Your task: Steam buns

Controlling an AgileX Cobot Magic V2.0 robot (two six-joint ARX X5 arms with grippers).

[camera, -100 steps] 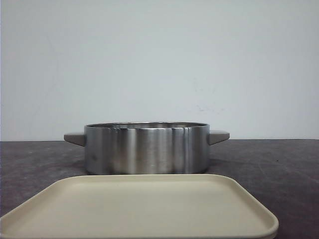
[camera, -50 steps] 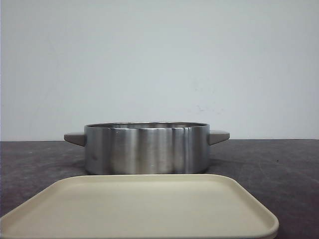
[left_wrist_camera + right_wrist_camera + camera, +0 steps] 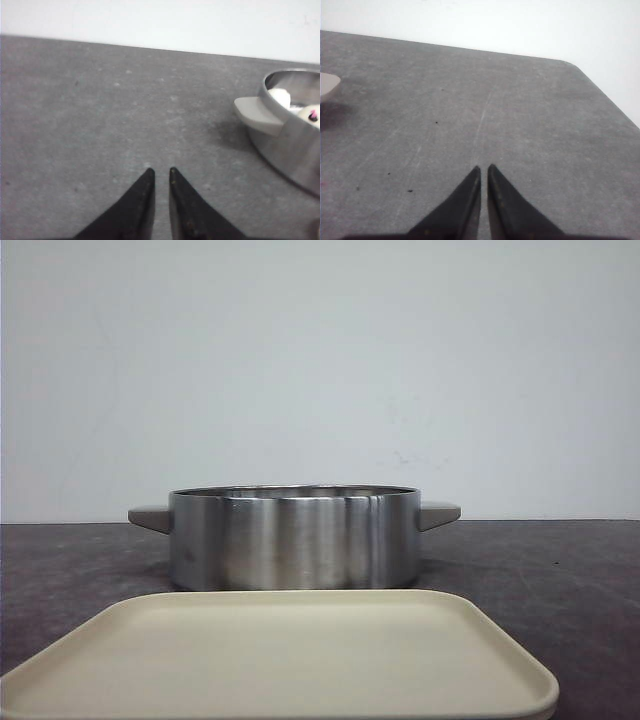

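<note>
A steel pot with two grey handles stands mid-table. In the left wrist view the pot shows parts of two white buns inside: one against the wall, one with a dark mark. The pot wall hides the buns in the front view. My left gripper is shut and empty over bare table, apart from the pot's handle. My right gripper is shut and empty over bare table. Neither gripper shows in the front view.
An empty beige tray lies in front of the pot, near the table's front edge. The pot's other handle shows at the edge of the right wrist view. The table's rounded corner lies beyond my right gripper.
</note>
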